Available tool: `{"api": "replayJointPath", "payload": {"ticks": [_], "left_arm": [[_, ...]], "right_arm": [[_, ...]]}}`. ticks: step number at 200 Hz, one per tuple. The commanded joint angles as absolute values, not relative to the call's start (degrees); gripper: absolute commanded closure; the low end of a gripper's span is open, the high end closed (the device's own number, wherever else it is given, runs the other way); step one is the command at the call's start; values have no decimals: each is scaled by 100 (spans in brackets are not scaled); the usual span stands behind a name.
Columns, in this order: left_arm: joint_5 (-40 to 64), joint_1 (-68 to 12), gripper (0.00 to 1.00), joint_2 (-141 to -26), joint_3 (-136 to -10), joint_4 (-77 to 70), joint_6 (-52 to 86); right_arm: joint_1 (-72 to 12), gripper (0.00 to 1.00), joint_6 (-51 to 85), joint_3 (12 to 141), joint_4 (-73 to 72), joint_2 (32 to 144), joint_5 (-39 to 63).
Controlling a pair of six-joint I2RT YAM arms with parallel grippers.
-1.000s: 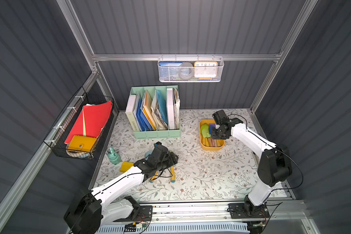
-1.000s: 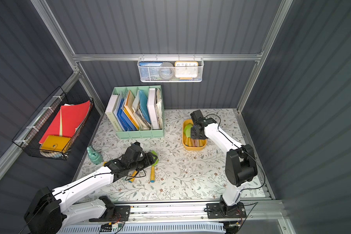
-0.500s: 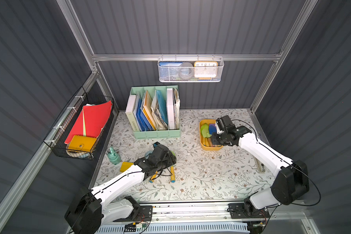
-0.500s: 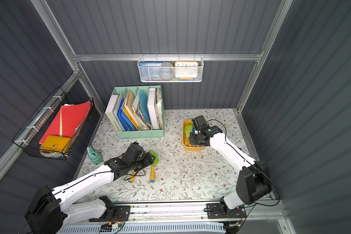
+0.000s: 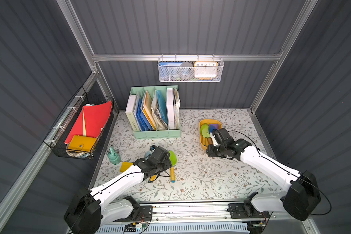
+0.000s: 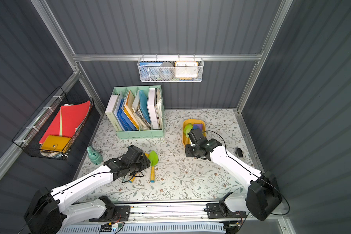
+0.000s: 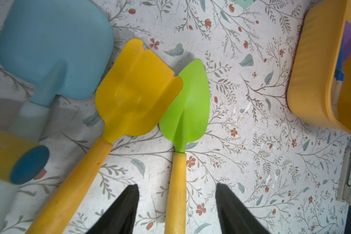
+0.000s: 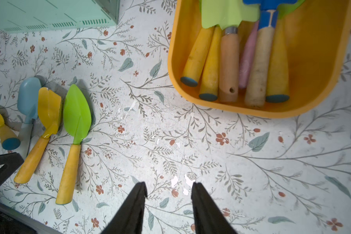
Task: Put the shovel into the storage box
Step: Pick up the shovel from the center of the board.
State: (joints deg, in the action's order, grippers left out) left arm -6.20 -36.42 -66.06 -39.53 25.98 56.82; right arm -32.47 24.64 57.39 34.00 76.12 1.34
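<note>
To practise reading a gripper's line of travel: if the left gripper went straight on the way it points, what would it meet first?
Most likely the yellow handle of the green shovel, lying between the fingers of the open left gripper; depth is hard to judge.

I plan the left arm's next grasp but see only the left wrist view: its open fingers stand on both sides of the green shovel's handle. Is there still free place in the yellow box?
Observer: In the right wrist view six handles lie side by side in the storage box, with bare floor along one long wall.
Operator: Is the right arm blocking it?
Observer: The right gripper hangs open and empty over the mat, just outside the box's handle end.
Operator: Is the green handle's end free?
Observer: In a top view the green shovel lies flat, its capped end touching nothing else.
</note>
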Motion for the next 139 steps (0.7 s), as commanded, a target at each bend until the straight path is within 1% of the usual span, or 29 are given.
{"api": "replayJointPath", "payload": {"ticks": [1, 43, 82, 100, 115, 139], "left_arm": [[-826, -3629, 35, -6620, -4131, 2975, 5750], [-990, -3630, 37, -6680, -4165, 3235, 5826], [-1112, -3624, 40, -6848, -4166, 3401, 5871], [-1031, -3629, 43, -7051, -4178, 3369, 5865], [-1061, -3630, 44, -7263, -4209, 3230, 5686], [-750, -3679, 45, -7508, -4192, 2923, 5623]], "right_arm": [[-3408, 57, 2687, 5524, 3081, 7459, 278], [-3837, 56, 2935, 5191, 2629, 7440, 406], [-4018, 56, 3134, 5030, 2234, 7589, 527], [-4079, 56, 3177, 5019, 2198, 7679, 498], [-4098, 56, 3199, 5001, 2168, 7739, 502], [-4113, 56, 3245, 4968, 2128, 7803, 493]]}}
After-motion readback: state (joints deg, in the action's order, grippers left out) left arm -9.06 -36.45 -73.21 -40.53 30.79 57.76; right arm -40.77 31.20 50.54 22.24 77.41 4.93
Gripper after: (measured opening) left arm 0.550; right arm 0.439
